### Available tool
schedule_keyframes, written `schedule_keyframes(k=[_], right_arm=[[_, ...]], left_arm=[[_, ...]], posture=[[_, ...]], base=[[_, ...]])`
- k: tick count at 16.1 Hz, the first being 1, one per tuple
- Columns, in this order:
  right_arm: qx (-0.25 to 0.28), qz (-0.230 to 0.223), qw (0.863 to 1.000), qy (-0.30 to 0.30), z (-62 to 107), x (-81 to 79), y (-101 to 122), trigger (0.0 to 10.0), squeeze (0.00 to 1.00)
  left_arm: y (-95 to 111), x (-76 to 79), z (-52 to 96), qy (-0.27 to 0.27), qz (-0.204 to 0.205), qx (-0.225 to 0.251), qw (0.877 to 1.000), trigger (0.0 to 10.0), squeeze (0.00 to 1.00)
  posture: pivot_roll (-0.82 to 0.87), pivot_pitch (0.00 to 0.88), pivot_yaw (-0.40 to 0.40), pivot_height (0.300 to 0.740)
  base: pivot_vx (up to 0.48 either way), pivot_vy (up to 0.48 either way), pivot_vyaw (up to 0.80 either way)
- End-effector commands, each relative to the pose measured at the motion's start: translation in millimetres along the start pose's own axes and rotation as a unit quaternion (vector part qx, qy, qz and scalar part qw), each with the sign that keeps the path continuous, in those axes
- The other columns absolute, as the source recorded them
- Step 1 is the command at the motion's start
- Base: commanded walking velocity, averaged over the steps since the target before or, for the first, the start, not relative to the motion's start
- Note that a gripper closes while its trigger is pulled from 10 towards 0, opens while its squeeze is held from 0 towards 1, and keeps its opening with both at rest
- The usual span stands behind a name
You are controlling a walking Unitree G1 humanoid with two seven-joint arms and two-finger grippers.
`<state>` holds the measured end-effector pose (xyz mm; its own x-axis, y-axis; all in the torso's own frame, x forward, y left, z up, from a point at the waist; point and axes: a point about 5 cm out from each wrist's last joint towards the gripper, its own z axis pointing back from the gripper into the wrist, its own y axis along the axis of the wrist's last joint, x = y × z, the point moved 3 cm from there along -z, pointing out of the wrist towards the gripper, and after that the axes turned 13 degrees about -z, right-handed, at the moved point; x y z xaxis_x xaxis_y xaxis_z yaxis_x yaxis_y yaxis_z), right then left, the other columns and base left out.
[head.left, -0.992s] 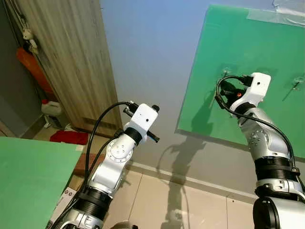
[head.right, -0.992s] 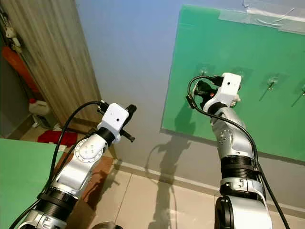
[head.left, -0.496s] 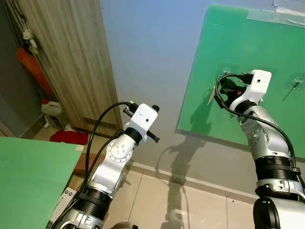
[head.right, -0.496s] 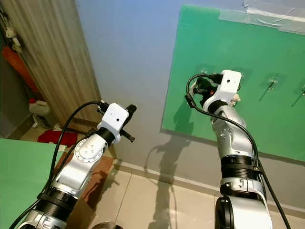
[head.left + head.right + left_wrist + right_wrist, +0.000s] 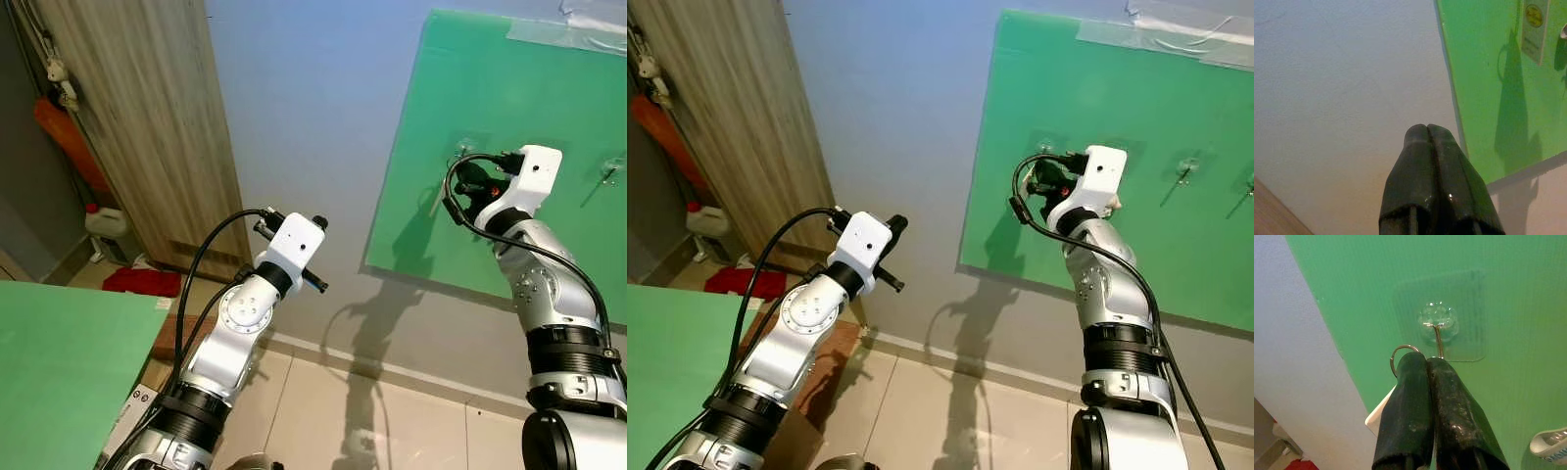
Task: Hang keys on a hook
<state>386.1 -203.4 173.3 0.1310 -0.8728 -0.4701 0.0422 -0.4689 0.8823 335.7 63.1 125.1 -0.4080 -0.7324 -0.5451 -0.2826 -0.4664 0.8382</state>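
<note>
My right tool [image 5: 1426,363], clamped on the key ring [image 5: 1400,355], has edged up to the hook [image 5: 1436,333]; threading comes next. Left tool [image 5: 1428,132] sits closed.

Pale blue-grey wall [image 5: 313,117]; wooden cabinet [image 5: 147,127] left of it, beige tiled floor [image 5: 323,411] below, green board [image 5: 529,127] taped on.

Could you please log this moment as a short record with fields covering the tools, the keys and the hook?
Right tool: shut on the key ring, raised to the green board
Key ring: beside the hook, not visibly over its wire
White tag: hangs below the ring
Hook: clear adhesive hook with metal wire, stuck on the board
Left tool: shut, idle, pointing toward the wall
</note>
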Motion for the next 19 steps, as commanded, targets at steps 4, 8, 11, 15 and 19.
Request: schedule_keyframes(k=[4,8,11,15,19], right_arm=[[0.008,-0.002,1.000,-0.002,4.3,3.2,7.2,10.0,0.00],[0.008,-0.001,1.000,-0.011,3.3,5.6,7.2,10.0,0.00],[0.008,0.002,1.000,-0.019,0.6,7.3,7.1,10.0,0.00],[0.012,0.009,1.000,-0.016,-1.8,5.2,9.6,10.0,0.00],[0.019,0.021,0.999,-0.017,-2.4,4.4,10.8,10.0,0.00]], left_arm=[[2.4,2.4,-0.3,-0.005,-0.005,0.004,1.000,10.0,0.00],[2.6,2.4,-0.7,-0.007,-0.005,0.005,1.000,10.0,0.00],[2.7,2.1,-1.0,-0.007,-0.006,0.005,1.000,10.0,0.00],[2.9,1.6,-1.2,-0.005,-0.006,0.005,1.000,10.0,0.00],[5.4,1.2,-0.8,-0.003,-0.004,0.012,1.000,10.0,0.00]], posture=[[0.02,0.000,0.004,0.740],[0.02,0.000,0.009,0.740],[0.02,0.000,0.009,0.740],[0.02,0.000,0.007,0.740],[0.02,0.000,0.009,0.740]], base=[[0.000,0.000,0.00],[0.000,0.000,0.00],[0.000,0.000,0.00],[0.000,0.000,0.00],[0.000,0.000,0.00]])
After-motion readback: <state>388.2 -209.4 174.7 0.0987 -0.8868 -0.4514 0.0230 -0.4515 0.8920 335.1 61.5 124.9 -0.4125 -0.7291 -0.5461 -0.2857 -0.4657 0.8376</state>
